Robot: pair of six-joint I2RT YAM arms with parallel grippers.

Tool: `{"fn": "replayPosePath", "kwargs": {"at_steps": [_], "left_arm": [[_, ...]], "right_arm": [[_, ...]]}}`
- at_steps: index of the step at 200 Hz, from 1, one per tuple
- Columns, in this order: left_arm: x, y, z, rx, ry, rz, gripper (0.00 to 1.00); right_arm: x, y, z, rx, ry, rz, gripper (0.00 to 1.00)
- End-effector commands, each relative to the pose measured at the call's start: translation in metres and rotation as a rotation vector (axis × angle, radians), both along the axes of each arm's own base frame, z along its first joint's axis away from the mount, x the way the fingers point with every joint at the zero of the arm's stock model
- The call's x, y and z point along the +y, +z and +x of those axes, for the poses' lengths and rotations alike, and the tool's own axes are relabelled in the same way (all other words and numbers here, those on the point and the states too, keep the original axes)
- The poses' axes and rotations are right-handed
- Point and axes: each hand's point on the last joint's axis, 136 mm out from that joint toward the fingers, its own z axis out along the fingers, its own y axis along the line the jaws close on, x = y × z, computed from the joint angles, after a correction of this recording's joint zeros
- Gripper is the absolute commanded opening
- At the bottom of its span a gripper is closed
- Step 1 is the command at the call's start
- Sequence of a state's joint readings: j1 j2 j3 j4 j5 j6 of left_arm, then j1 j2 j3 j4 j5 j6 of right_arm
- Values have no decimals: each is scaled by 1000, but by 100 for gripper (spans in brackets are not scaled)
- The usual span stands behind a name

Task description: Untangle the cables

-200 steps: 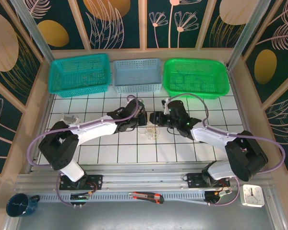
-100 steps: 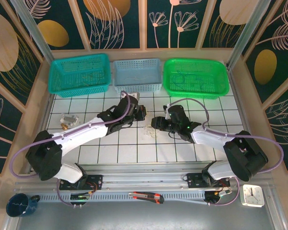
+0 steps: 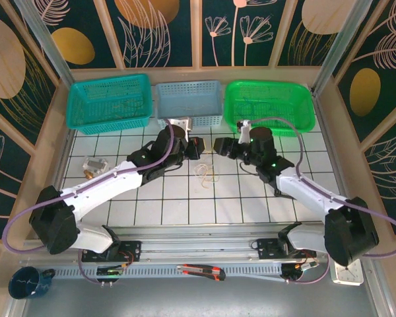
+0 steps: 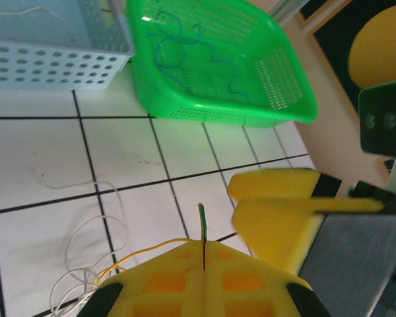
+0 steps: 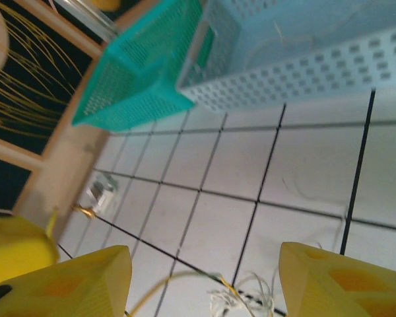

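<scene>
The left fingers are pinching shut on one thin strand and holding it raised above the table. The right fingers are standing apart, gripping nothing, near the cables. These are lying in a loose tangle on the white tiles between the two arms, in front of the pale blue basket. With nothing pinning the rest, a pull may end up dragging the whole knot along and tightening it, or the wire may go slipping out of the pinch.
</scene>
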State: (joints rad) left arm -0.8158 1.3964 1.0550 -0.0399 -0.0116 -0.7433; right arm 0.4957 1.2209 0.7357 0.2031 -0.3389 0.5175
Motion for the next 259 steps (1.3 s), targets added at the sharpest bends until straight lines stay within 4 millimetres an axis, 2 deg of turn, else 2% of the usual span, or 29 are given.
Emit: {"fn": "replayPosePath", "kwargs": {"at_steps": [1,24,51,94,139,170,259], "left_arm": [[-6,42,-2,-80,-39,-77,0],[-7,52,-4,-93,-49,-95,0],[-7,57,-5,-102,-54,-105,0],[-10,59,-5,-102,-62,-121,0],[-10,59,-5,-97,-57,-136,0],[-10,59,-5,-96,-53,-142,0],[-10,61,-4,-100,-44,-155,0]], "right_arm": [[-9,39,4,-84,4,46,61],[-20,51,7,-105,-17,69,61],[-22,52,2,-116,-1,76,62],[-8,37,-14,-118,96,111,62],[17,12,-31,-137,176,59,61],[26,-3,-38,-147,195,45,61],[32,-12,-41,-179,199,63,63]]}}
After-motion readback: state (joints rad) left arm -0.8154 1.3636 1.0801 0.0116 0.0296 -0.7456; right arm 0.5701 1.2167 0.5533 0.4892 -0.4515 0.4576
